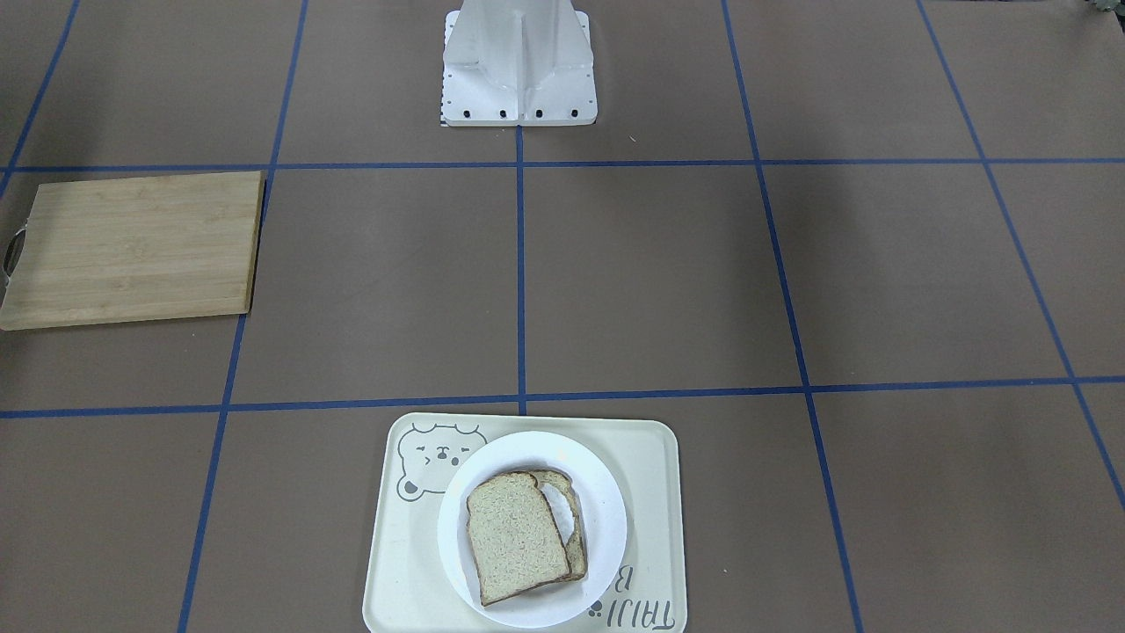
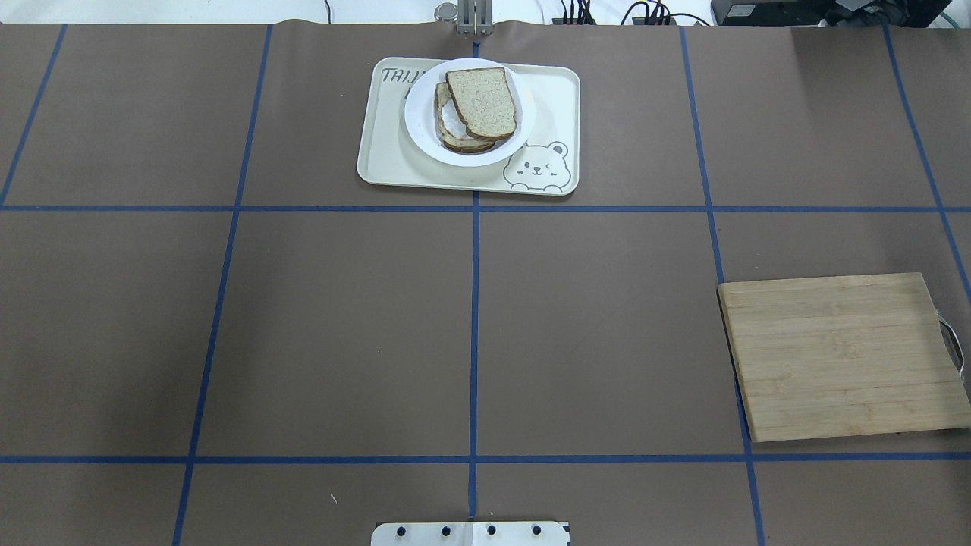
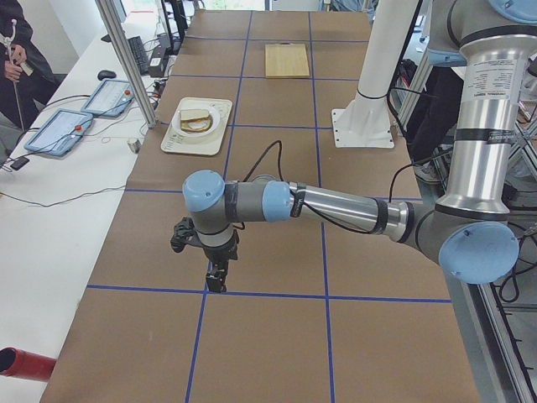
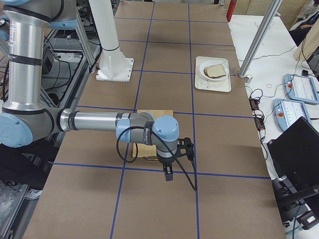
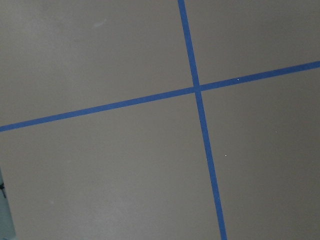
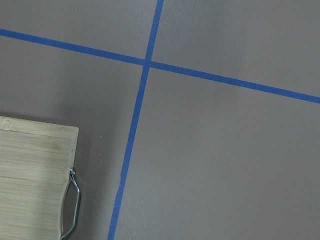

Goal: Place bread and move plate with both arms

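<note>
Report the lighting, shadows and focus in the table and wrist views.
Front-facing view: even light, sharp, though the plate is bright white with little surface detail. Overhead view: a darker patch in the top right corner. Right wrist view: soft shadow beside the board, tape crisp. Left wrist view: flat light, no glare.

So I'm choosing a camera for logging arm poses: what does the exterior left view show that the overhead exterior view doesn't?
Only exterior left: the left arm, stretched high over the table away from the tray, and tablets on the side bench. Only overhead: the bear print on the tray and the metal handle of the cutting board. Both: the bread on the plate on the tray, and the cutting board.
</note>
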Motion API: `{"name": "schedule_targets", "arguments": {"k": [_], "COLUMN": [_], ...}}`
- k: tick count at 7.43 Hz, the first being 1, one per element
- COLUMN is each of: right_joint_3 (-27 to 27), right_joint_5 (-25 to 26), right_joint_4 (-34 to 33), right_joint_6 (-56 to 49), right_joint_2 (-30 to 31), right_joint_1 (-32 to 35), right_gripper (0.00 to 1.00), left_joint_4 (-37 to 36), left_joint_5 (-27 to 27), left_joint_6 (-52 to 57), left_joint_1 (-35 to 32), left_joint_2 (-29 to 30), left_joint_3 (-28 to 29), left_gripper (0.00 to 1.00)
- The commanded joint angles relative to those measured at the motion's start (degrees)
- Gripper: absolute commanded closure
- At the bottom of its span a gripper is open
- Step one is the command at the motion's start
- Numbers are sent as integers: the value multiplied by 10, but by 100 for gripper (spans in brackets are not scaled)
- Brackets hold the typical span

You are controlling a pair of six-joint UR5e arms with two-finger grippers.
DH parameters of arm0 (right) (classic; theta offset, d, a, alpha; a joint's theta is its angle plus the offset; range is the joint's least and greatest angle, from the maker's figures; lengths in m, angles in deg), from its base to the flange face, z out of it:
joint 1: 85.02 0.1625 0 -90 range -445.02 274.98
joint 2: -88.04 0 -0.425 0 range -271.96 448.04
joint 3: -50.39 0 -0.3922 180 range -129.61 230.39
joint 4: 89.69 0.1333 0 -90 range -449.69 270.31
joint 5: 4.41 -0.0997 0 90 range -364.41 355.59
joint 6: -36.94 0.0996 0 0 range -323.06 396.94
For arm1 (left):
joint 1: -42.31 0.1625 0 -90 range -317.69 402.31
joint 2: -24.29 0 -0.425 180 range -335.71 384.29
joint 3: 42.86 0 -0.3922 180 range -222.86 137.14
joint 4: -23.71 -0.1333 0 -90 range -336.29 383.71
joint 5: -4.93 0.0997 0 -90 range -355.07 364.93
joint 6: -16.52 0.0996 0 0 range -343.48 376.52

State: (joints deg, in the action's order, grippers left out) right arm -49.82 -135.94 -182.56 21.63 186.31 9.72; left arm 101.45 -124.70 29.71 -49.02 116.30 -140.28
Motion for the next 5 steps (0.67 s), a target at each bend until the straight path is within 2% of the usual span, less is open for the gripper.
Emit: {"name": "schedule_targets", "arguments": {"k": [1,5], "right_joint_3": [-1,-5], "right_joint_5": [0,3], "right_joint_4": [1,1], "right_joint_6": [1,13], "right_joint_2": [-1,-8], "right_joint_1": [0,0], "right_gripper": [0,0], "left_joint_4": [20,67], "left_joint_5": [-20,-15], "left_joint_6": [-1,-2], "left_joint_1": [-13,-11], "left_joint_2": [-4,-22], "left_joint_3": [-3,-6], "left_gripper": [1,1]}}
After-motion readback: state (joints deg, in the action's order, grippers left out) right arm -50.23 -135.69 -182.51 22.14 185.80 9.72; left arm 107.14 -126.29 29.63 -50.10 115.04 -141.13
